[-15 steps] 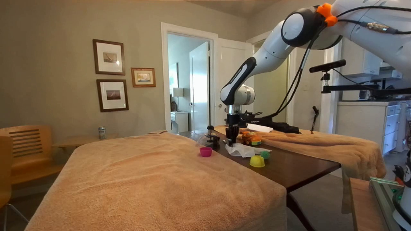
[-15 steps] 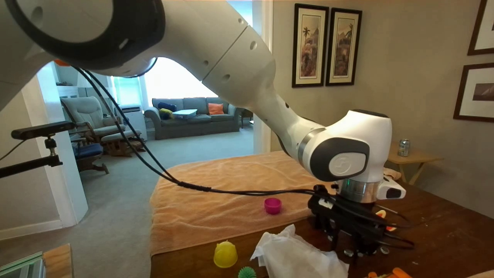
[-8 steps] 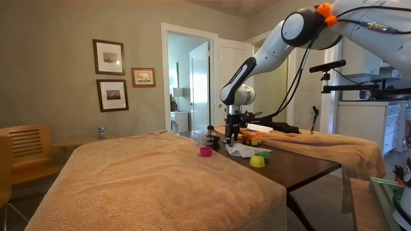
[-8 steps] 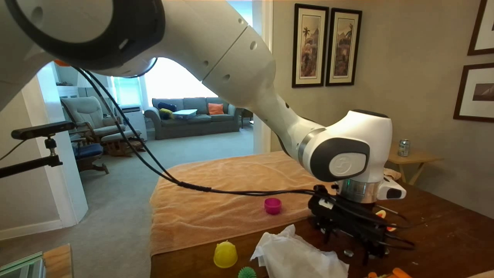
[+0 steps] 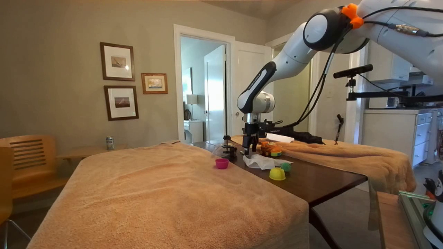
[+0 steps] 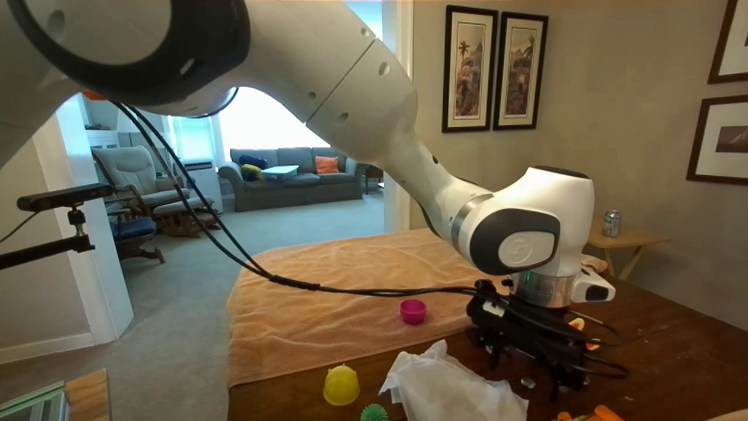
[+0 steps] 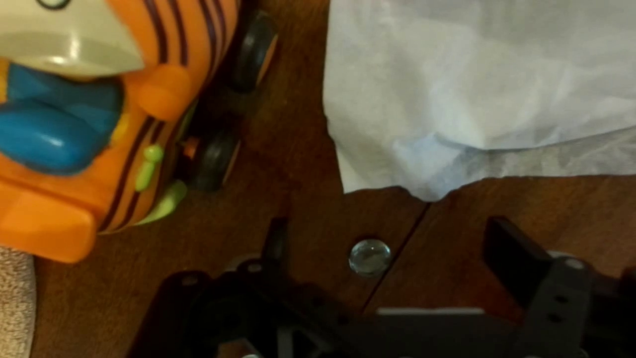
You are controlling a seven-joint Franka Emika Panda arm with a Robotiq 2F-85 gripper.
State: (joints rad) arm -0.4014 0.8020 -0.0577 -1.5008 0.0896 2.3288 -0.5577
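Since a second ago the fingers of the gripper [image 7: 387, 231] have spread apart, while the arm [image 6: 374, 111] and the white cloth [image 7: 462, 89] look unmoved.

In the wrist view, the gripper stands wide, its two fingers well apart. A clear glass bead [image 7: 370, 257] lies on the wooden table [image 7: 308, 199] just below the cloth's lower edge, seen between the fingers and touching neither. An orange striped toy car [image 7: 134, 119] sits left of the cloth, near it but apart.

In an exterior view, the gripper points down just behind the cloth's left end. The toy car is behind the cloth, and a black clamp [image 5: 228, 150] stands to the cloth's left. A green spiky ball [image 5: 286, 167] lies by the cloth's right end, with a yellow cup [image 5: 277, 174] in front of the cloth. A pink cup [image 5: 222, 164] sits left of the cloth on an orange blanket [image 5: 166, 193].

In an exterior view, a can [image 6: 612, 223] stands on a side table [image 6: 643, 240] well past the cloth to the right, and a gray sofa [image 6: 304, 190] to the left. The gripper hangs over the table right of the cloth; the yellow cup and green spiky ball are left of the cloth, the pink cup beyond it.
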